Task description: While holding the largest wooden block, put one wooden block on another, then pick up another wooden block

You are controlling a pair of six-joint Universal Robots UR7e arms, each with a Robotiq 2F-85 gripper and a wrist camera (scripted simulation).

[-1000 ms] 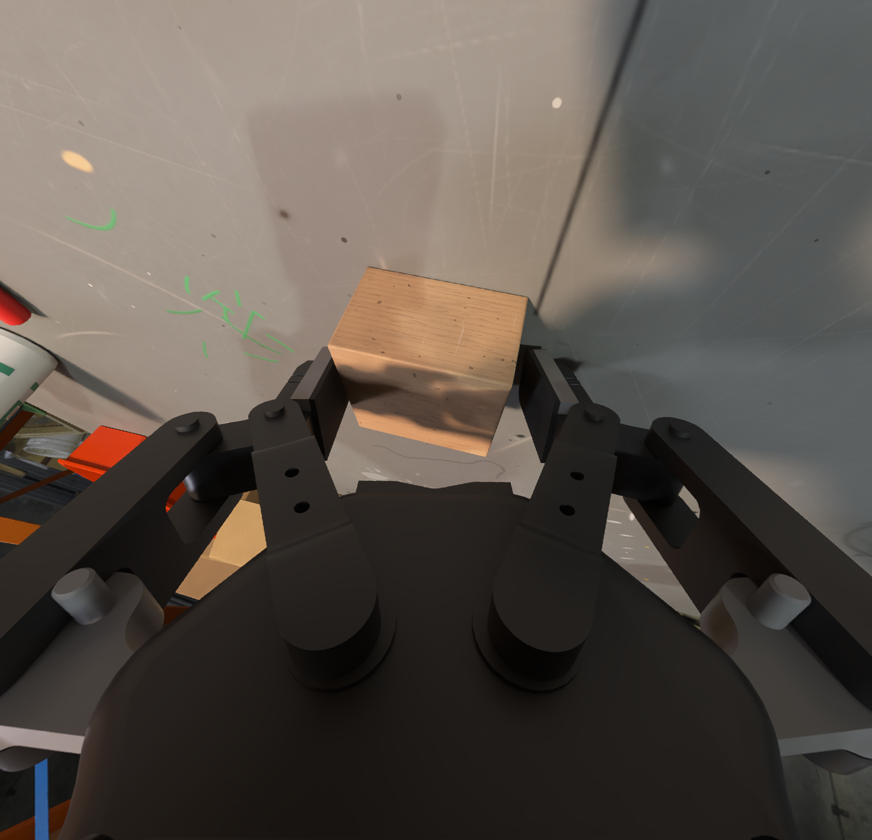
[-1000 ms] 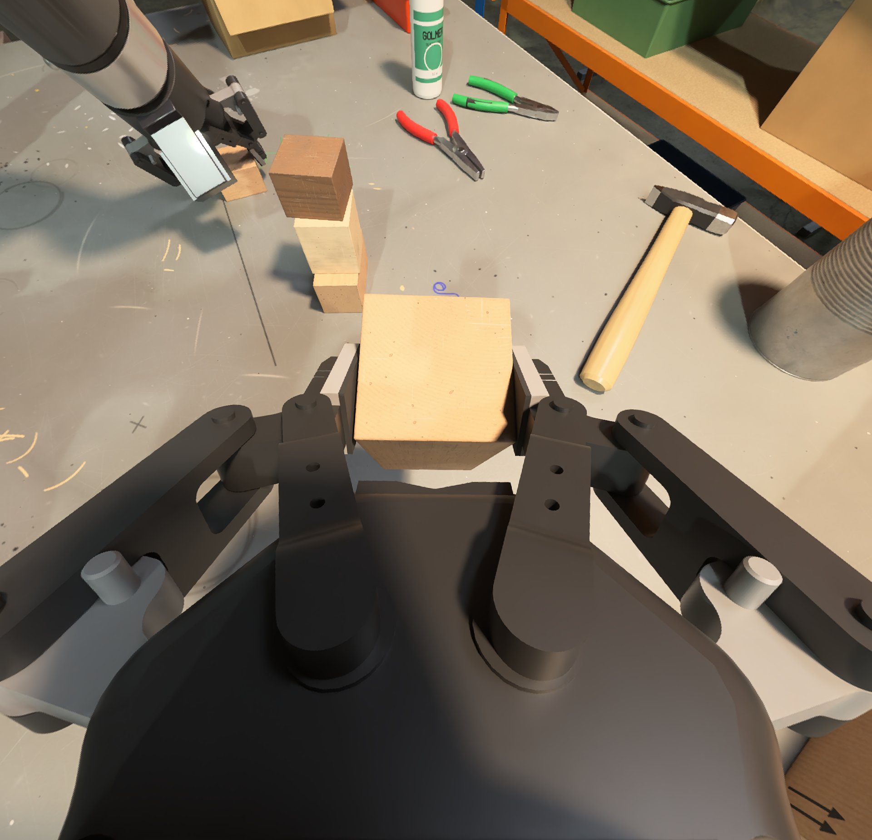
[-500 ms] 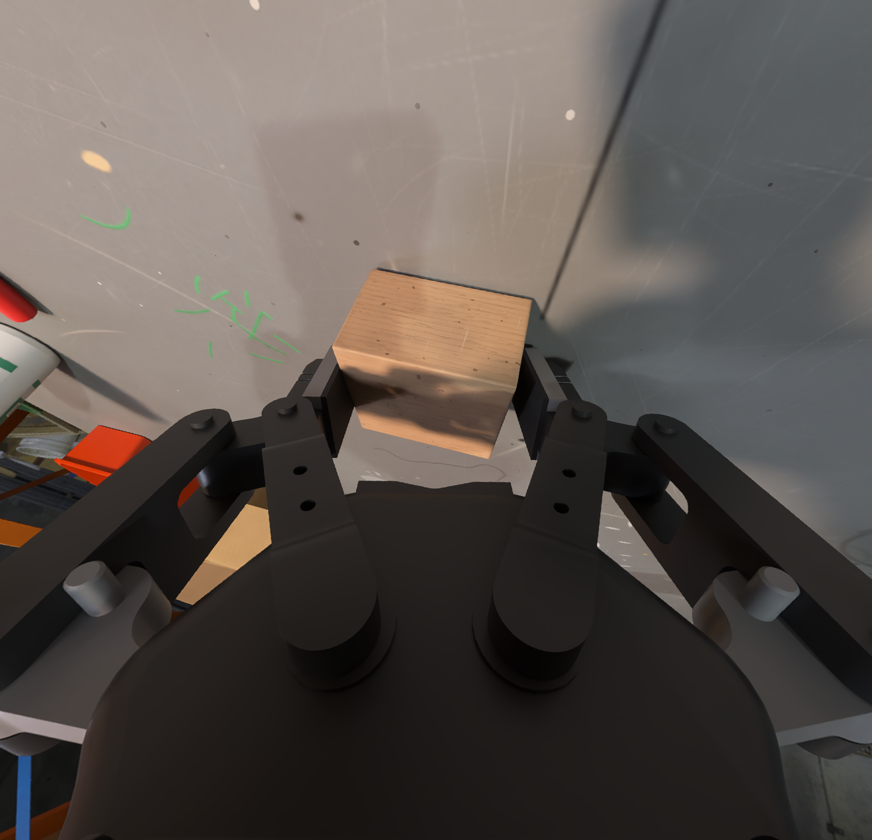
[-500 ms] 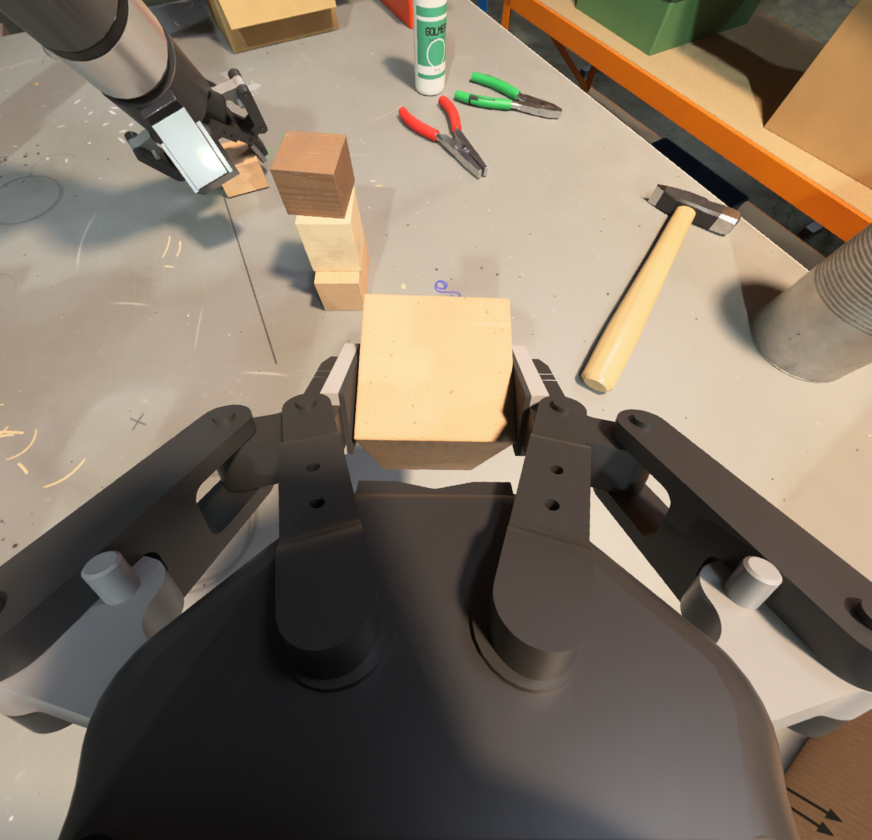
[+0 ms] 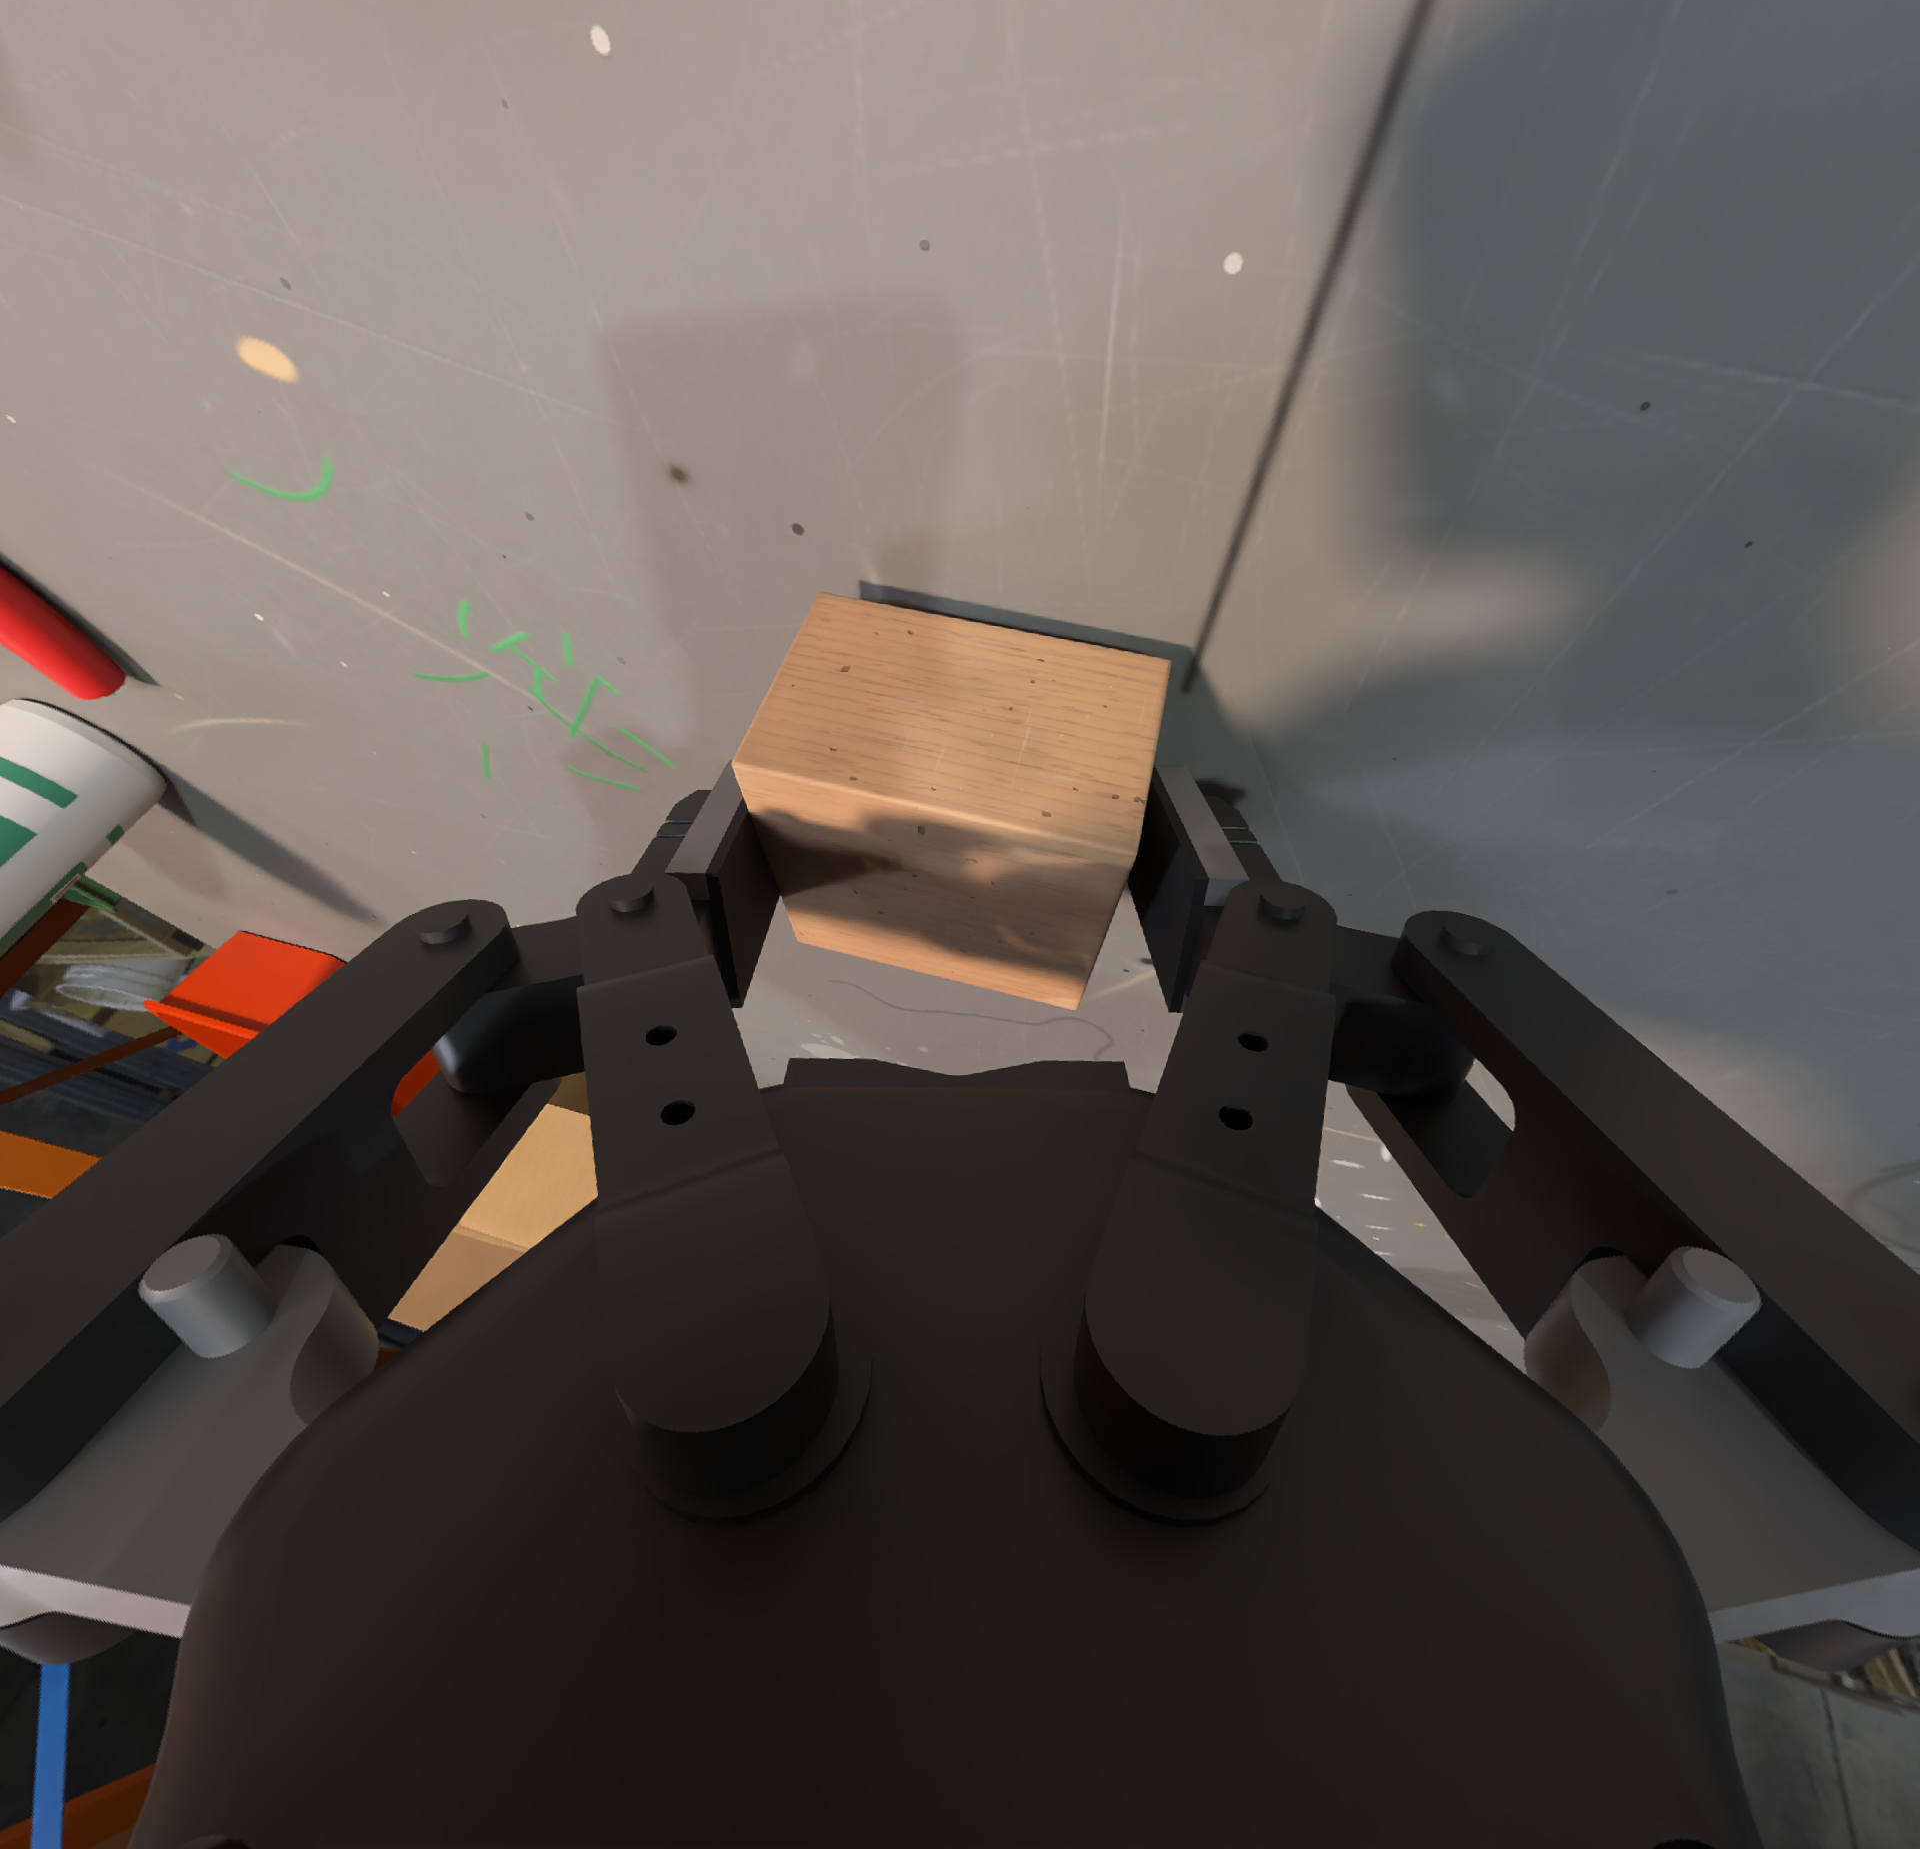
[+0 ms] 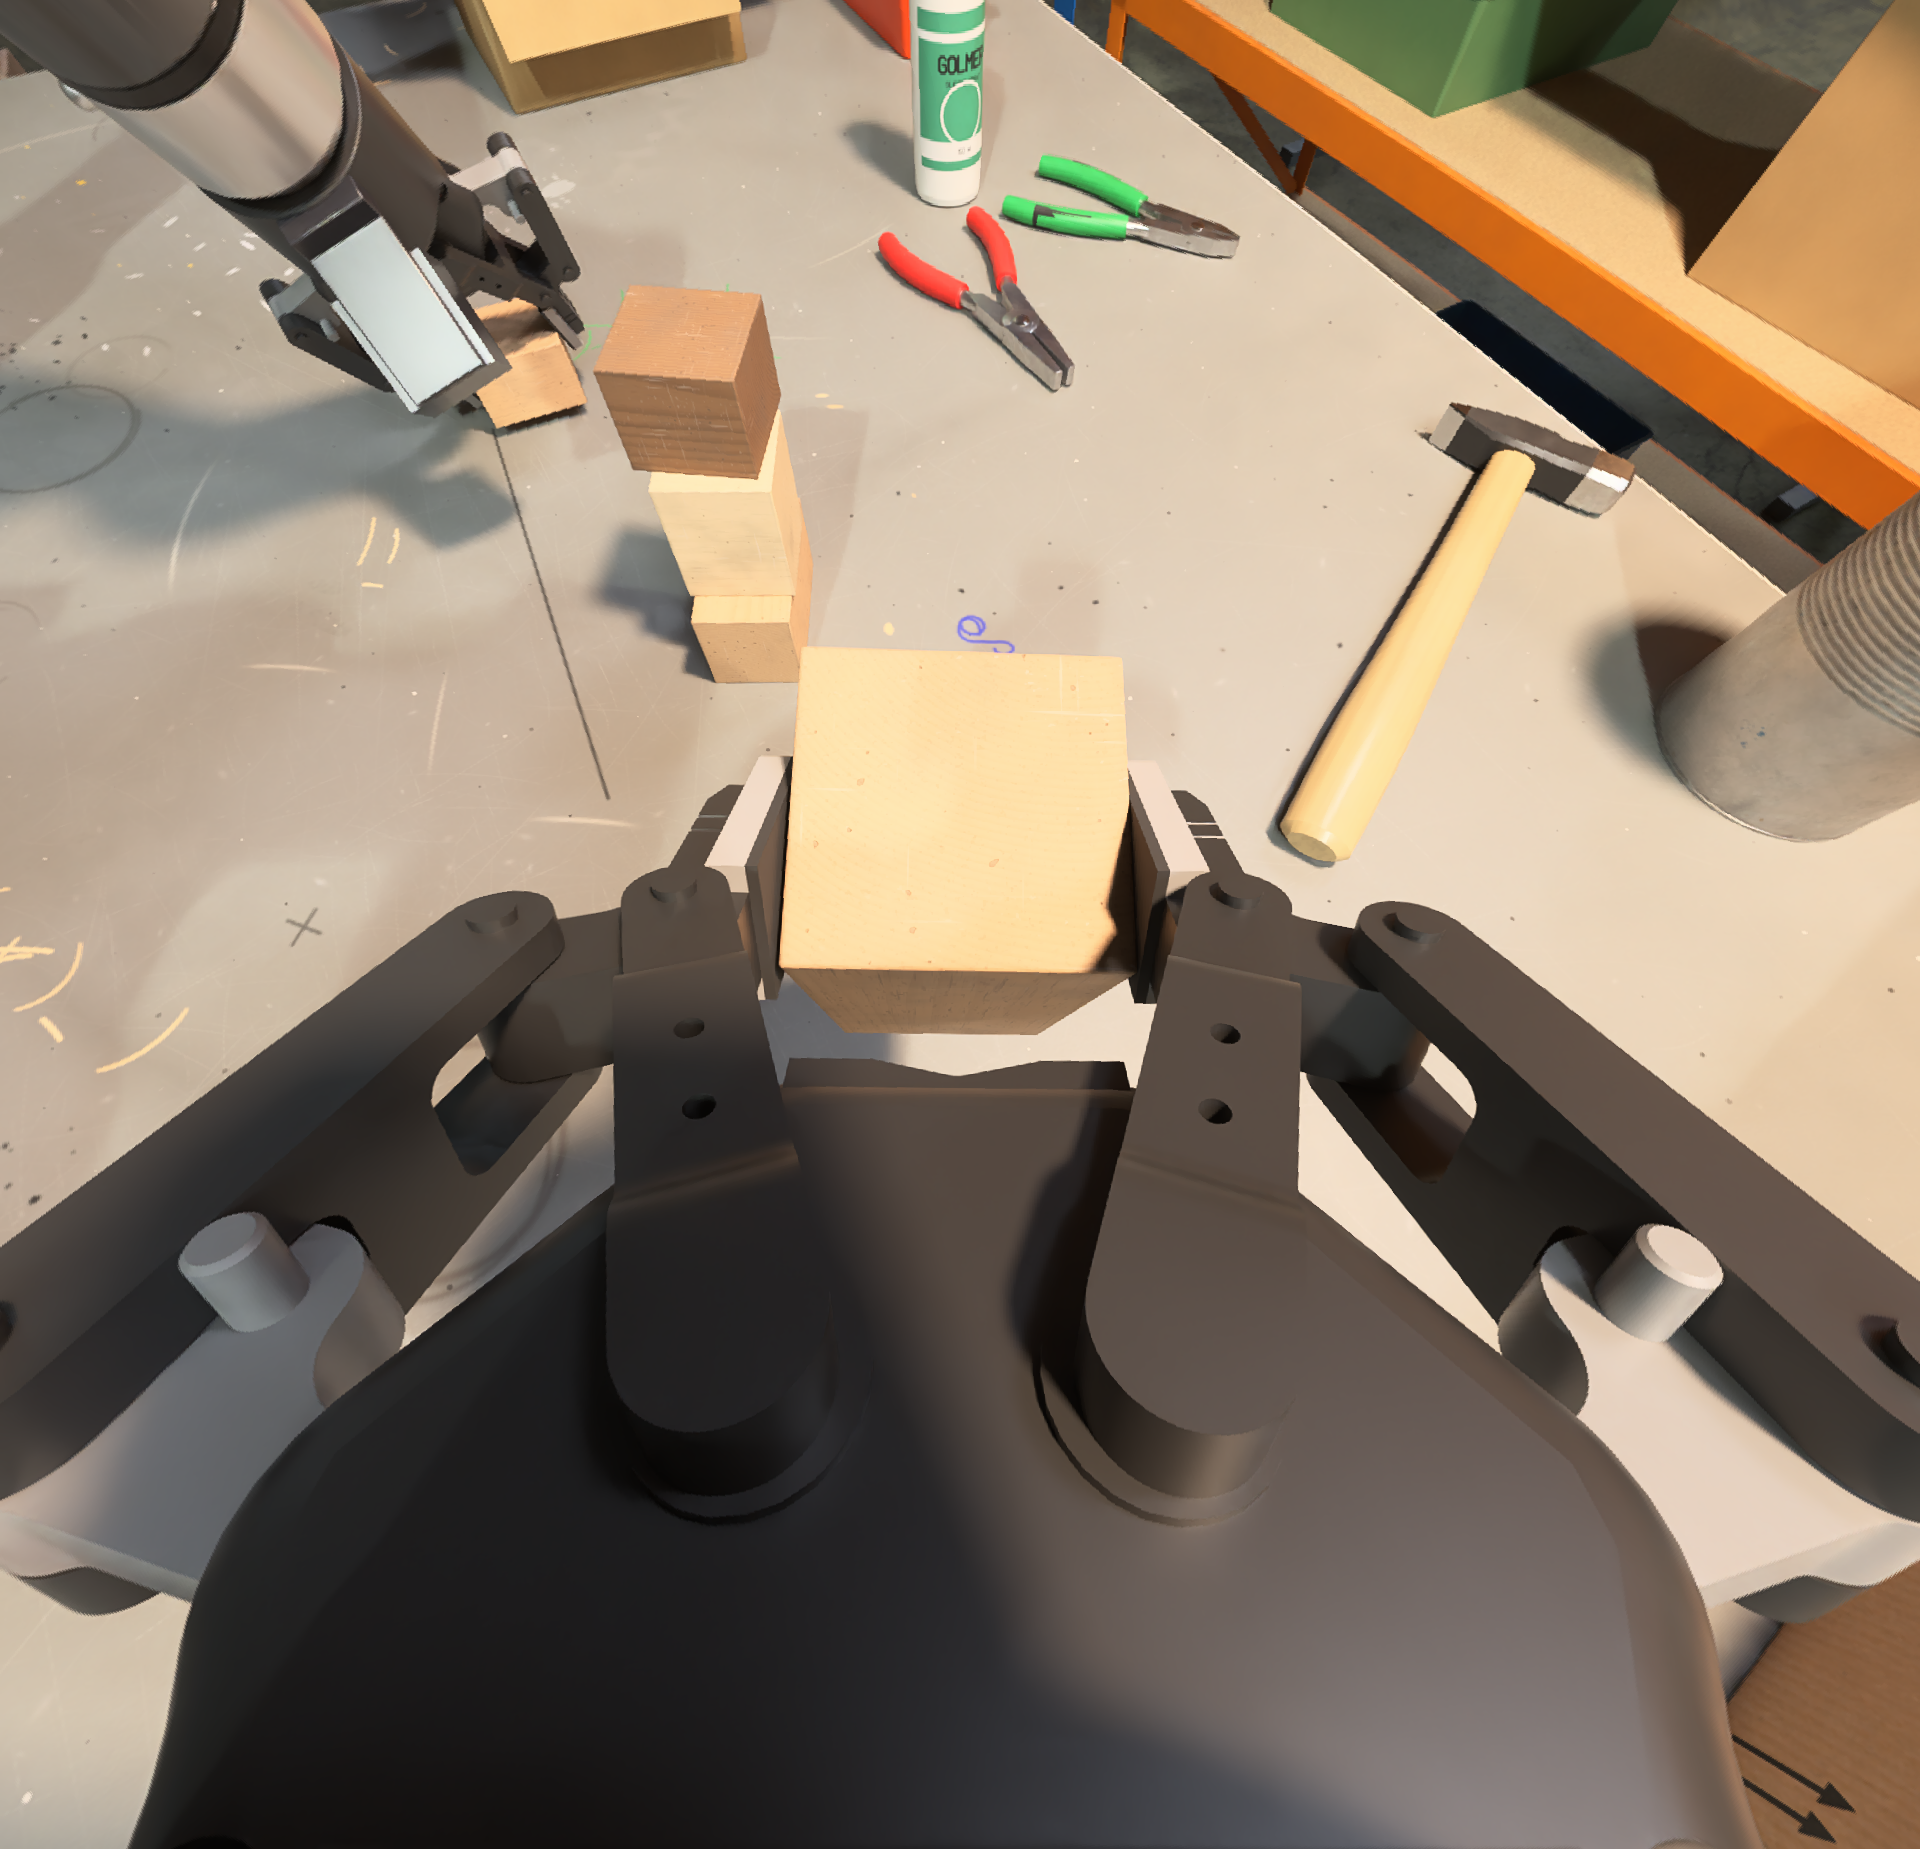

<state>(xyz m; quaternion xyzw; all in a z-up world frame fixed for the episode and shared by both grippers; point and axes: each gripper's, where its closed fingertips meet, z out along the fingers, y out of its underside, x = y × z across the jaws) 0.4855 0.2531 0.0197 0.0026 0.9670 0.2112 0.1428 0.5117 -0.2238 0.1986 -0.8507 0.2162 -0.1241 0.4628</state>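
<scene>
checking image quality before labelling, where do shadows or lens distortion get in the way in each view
Left wrist view: a shadow darkens the near face of the wooden block in the left end effector, and broad arm shadows cover the table at right. Right wrist view: the large pale block in the right end effector is brightly lit; no wide-angle bending shows in the orange shelf.

The stack of three blocks (image 6: pixel 717 490) stands as the main obstacle on the counter (image 6: pixel 312 719). Just left of it, the left gripper (image 6: pixel 520 282) with its block (image 6: pixel 530 376) fills the space. Right of the stack, bare counter runs to the red pliers (image 6: pixel 977 293), green pliers (image 6: pixel 1132 210) and glue bottle (image 6: pixel 948 85); farther right lies the hammer (image 6: pixel 1423 636). In front of the stack, the right gripper (image 6: pixel 956 833) holds the large block (image 6: pixel 956 812), leaving a narrow gap.
</scene>
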